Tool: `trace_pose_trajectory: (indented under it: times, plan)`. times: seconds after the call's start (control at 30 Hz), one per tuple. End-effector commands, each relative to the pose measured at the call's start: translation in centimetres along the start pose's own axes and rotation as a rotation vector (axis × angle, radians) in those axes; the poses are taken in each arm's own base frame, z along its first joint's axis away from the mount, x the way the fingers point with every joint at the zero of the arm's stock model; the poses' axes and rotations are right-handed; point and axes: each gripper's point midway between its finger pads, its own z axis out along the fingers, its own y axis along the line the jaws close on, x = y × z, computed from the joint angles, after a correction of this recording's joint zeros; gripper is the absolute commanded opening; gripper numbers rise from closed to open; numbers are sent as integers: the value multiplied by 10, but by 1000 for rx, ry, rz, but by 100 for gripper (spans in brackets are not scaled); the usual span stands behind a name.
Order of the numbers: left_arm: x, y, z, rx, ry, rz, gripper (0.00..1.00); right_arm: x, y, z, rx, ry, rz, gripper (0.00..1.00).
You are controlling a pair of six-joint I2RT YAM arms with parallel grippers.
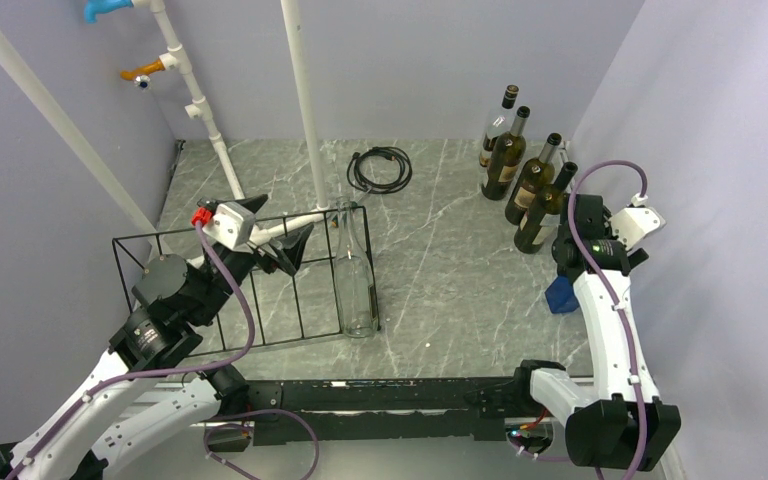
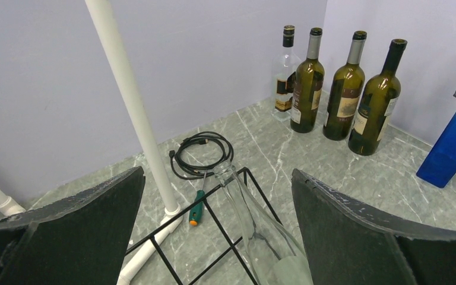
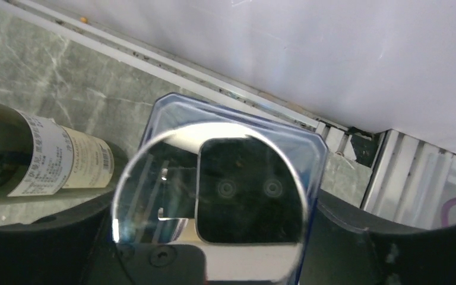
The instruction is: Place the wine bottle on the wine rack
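1. Over the wine rack (image 1: 175,232), the left claw (image 1: 278,228) hangs released, its two black fingers (image 2: 83,225) spread wide with nothing between them.
2. Just ahead of that claw, the wine bottle (image 1: 356,275), of clear glass, lies along the rack's right end. Its long axis runs near to far, with the neck toward the back wall and the base toward the arms.
3. At the rack's far side, a white pipe (image 2: 130,101) rises from the desk (image 2: 309,160) close to the bottle's neck. A screwdriver (image 2: 197,208) with a green handle lies at the pipe's foot, by the rack's wires.
4. Beyond it, a coiled black cable (image 2: 202,154) rests on the desk, apart from the rack.
5. Well to the right, the right claw (image 3: 208,237) straddles the silver cap of a blue bottle (image 2: 451,148). Its fingers sit close on both sides, but I cannot tell whether they are clenched on it.
6. Near the blue bottle, four upright bottles (image 2: 338,83) stand in a row by the back corner, three of them dark green and one clear.
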Motion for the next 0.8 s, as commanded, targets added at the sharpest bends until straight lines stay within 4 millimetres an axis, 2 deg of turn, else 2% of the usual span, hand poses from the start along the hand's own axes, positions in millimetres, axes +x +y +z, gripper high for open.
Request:
trace_pose_trajectory:
  times: [0.0, 0.07, 0.23, 0.3, 0.37, 0.43, 0.6, 0.77]
  plan:
    - [-14, -1, 0, 4, -41, -26, 100, -14, 4, -4, -41, -53, 74, 63]
    - [-13, -2, 1, 7, -35, -27, 100, -13, 7, -7, -78, -45, 74, 50]
    - [-13, -1, 1, 5, -31, -30, 100, -11, 9, -18, -152, -22, 57, 29]
    - [-14, -1, 1, 5, -33, -34, 100, -10, 12, -24, -193, -7, 38, 18]
    - [-15, -1, 0, 3, -38, -38, 99, -11, 14, -31, -234, 11, 16, 1]
    - [-15, -1, -1, 2, -32, -48, 100, -12, 21, -41, -306, 36, -18, 0]
    - [-15, 1, -1, -4, -34, -61, 99, -9, 57, -82, -640, 95, -120, 0]
    - [-13, -1, 1, -7, -21, -107, 99, -15, 81, -128, -944, 64, -140, 0]
